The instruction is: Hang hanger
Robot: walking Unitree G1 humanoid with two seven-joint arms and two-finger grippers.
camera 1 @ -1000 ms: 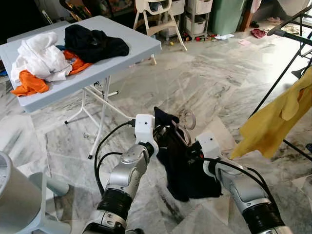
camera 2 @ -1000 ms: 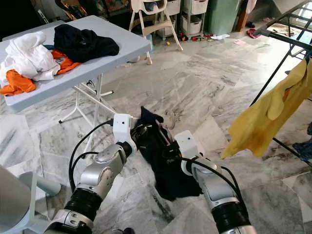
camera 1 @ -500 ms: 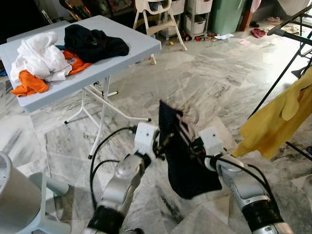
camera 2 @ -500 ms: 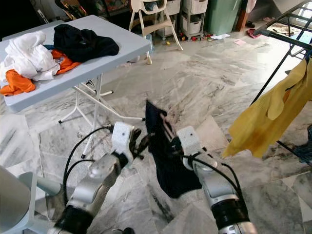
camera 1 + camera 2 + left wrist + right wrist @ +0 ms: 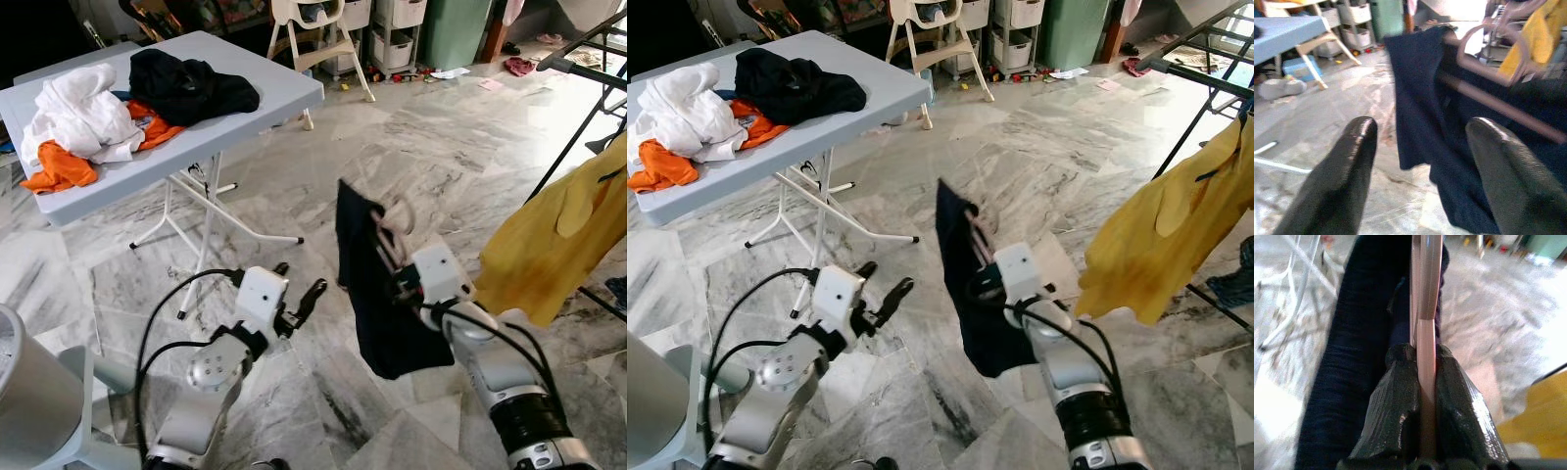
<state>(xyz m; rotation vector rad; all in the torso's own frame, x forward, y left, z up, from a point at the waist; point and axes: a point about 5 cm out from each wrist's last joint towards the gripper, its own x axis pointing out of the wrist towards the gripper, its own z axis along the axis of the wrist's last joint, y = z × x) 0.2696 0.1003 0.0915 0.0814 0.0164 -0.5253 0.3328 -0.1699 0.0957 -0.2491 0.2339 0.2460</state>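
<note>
Your left tool (image 5: 299, 294) has let go of the dark garment (image 5: 370, 294) and pulled back toward 8 o'clock, its fingers (image 5: 1337, 181) now standing wide apart with nothing between them, while your right arm has carried the load up and toward 2 o'clock. Your right tool (image 5: 1419, 382) is clamping tight on the pink hanger (image 5: 390, 235), which is holding the garment in the air above the marble floor (image 5: 392, 127), between the table (image 5: 265, 108) at 10 o'clock and the yellow shirt (image 5: 558, 245) hanging on the rack (image 5: 578, 108) at 3 o'clock.
</note>
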